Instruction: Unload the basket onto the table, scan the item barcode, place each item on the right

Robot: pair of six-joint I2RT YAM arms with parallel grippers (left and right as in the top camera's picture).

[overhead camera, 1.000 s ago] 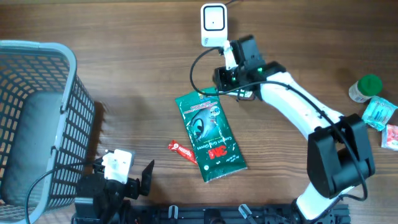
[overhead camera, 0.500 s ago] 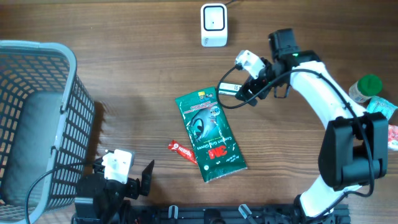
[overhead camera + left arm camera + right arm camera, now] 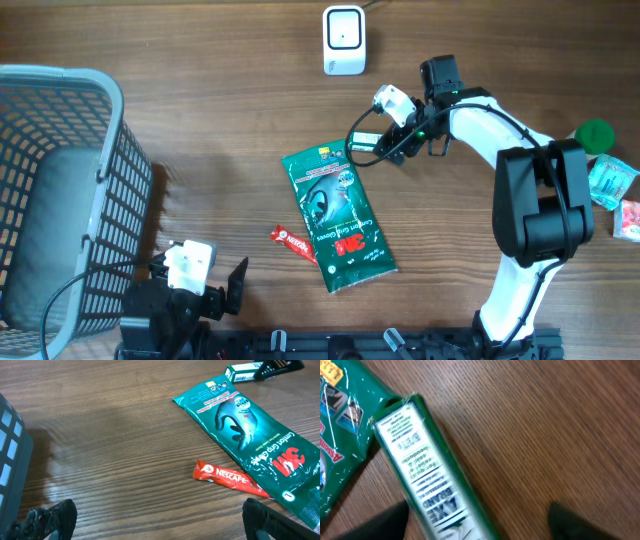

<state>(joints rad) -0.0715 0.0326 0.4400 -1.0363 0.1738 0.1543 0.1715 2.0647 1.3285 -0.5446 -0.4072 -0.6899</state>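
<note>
R claw [image 3: 480,522]: jaws wide, straddling green box [image 3: 422,467], no grip.
Box loc: lying flat by glove pack [image 3: 338,218] corner.
Do: close on long sides, lift, show barcode to scanner [image 3: 343,40].

The counter [image 3: 200,120] is brown wood-grain with a smooth, faintly shiny finish that shows pale glare in the left wrist view. The glove packet [image 3: 338,215] is glossy green plastic film, crinkled along its edges. The sachet [image 3: 227,478] beside it is red, slick and foil-like. The small box [image 3: 427,475] looks like printed green and white card under a clear, shiny wrap. The scanner [image 3: 343,40] is smooth white plastic. The basket [image 3: 125,200] is matt grey-blue plastic lattice. The right arm [image 3: 480,125] has a smooth white plastic shell with matt black joints.
</note>
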